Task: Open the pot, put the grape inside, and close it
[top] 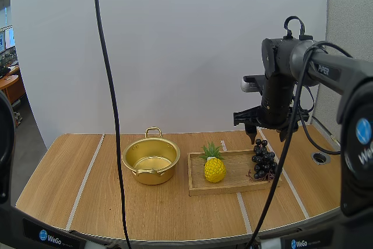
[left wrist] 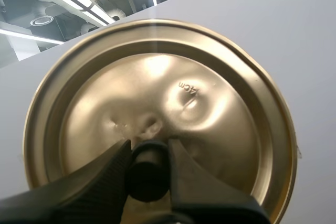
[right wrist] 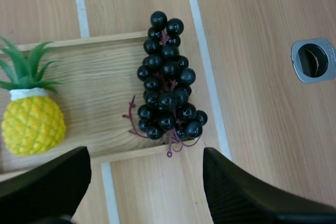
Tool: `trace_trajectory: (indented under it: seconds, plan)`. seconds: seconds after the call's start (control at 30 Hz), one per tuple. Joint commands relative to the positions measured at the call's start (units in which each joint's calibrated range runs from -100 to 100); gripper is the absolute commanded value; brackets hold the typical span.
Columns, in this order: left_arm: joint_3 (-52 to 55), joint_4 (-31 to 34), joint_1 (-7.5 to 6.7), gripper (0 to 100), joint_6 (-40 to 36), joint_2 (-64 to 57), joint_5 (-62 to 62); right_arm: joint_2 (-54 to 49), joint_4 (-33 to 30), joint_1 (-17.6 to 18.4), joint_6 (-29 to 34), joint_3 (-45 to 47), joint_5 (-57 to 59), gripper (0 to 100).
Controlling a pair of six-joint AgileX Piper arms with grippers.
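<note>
Left gripper [left wrist: 148, 150] pinching knob [left wrist: 148, 179] of round golden lid [left wrist: 210, 103], right gripper [right wrist: 144, 161] spread above glossy grapes [right wrist: 167, 85]

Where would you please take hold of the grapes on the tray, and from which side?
Grip the grapes across the narrow middle of the bunch, coming straight down from above. The bunch lies flat and long at the edge of the tray, with free room along both long sides and the pineapple well apart. The open right tool hangs over it.
</note>
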Motion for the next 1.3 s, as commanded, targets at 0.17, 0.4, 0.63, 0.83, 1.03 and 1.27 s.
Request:
trace_trajectory:
  seconds: [0.17, 0.4, 0.63, 0.83, 1.03, 1.27]
  plan:
    - [-0.4, 0.8, 0.06, 0, -0.5, -0.4, -2.5, 7.1, 0.4, -4.2, -4.3, 0.2, -4.7, 100]
    - [-0.4, 0.8, 0.06, 0, -0.5, -0.4, -2.5, 12.3, 0.5, -5.0, -5.7, -0.1, -7.7, 100]
    - [-0.4, 0.8, 0.06, 0, -0.5, -0.4, -2.5, 16.1, 0.6, -5.0, -5.8, -0.3, -10.7, 100]
    - [-0.4, 0.8, 0.06, 0, -0.5, -0.4, -2.5, 17.9, 0.8, -5.0, -5.7, -0.3, -13.4, 100]
    - [-0.4, 0.8, 0.06, 0, -0.5, -0.4, -2.5, 19.9, 1.5, -5.0, -5.7, -0.9, -15.0, 100]
    - [-0.4, 0.8, 0.06, 0, -0.5, -0.4, -2.5, 22.9, 1.5, -5.0, -5.7, -3.1, -15.0, 100]
